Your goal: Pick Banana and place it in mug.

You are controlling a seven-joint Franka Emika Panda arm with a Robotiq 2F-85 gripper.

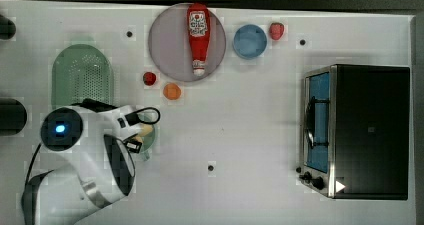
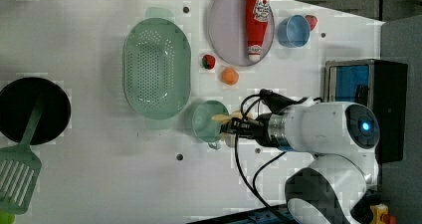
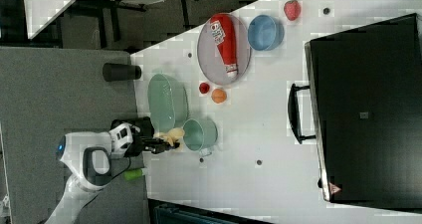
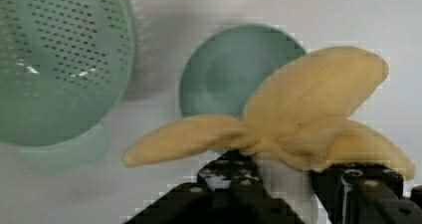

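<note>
One black gripper [image 4: 281, 176] pinching the pale cream-yellow peeled toy banana [image 4: 298, 114] | I see it above the round teal-green mug [image 2: 209, 120] | perforated pale green colander [image 2: 157, 67] beside

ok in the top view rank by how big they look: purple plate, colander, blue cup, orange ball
1. purple plate and colander: too close to rank, and the arm hides part of the colander
2. blue cup
3. orange ball, clearly the smallest
</note>
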